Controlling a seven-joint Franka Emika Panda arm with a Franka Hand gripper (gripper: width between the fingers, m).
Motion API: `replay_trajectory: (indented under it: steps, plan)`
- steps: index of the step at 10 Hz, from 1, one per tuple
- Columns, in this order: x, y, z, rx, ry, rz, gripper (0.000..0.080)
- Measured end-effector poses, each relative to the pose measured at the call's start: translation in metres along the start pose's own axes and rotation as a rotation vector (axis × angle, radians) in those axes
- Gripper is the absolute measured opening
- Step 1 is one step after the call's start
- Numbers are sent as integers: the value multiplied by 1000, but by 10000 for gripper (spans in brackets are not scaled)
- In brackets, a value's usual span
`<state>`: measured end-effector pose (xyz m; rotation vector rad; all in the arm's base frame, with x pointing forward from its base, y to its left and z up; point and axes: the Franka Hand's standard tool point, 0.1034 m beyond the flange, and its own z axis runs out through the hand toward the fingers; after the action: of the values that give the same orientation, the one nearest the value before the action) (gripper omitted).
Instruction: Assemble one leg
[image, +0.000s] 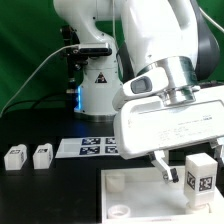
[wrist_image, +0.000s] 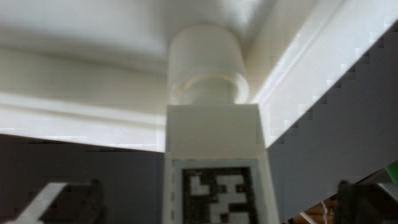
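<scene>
**Jaws wide around the upright leg at the right corner**

Far on the exterior view's left, a loose leg (image: 14, 156) and a second loose leg (image: 42, 155) stand side by side on the black table (image: 50, 195), well apart from me. Next to the right, the marker board (image: 93, 147) lies flat at the foot of my base. In front of it sits the large white tray-like piece (image: 130, 195), which runs on to the right edge.

At that piece's right end hangs my gripper (image: 193, 166), spread wide. One of my dark fingers (image: 164, 168) shows just beside the leg (image: 198, 172), with a gap between them. The leg stands upright between my jaws, its marker tag (image: 199, 181) facing the camera.

In my wrist view the leg (wrist_image: 217, 140) fills the middle and my fingers (wrist_image: 59, 203) stand clear of it on either side. Its round end (wrist_image: 210, 60) meets the white piece; I cannot tell whether it is seated.
</scene>
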<state>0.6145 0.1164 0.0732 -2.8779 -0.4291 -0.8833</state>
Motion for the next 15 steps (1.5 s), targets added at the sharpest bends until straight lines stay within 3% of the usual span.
replay_trajectory:
  steps: [3,4,5,6,7,8,12,13,15]
  plan:
    - [19,1,-26,18,-123,2,649]
    - [29,1,-30,12,-111,0,649]
    - [28,4,-29,14,-135,3,649]
    - [22,-4,-26,45,-260,40,649]
    - [27,-9,-26,70,-375,53,649]
    - [37,-4,-26,80,-457,48,649]
    - [15,-10,-16,146,-790,27,649]
    - [19,-7,-8,142,-757,27,649]
    - [12,-5,-4,142,-761,32,649]
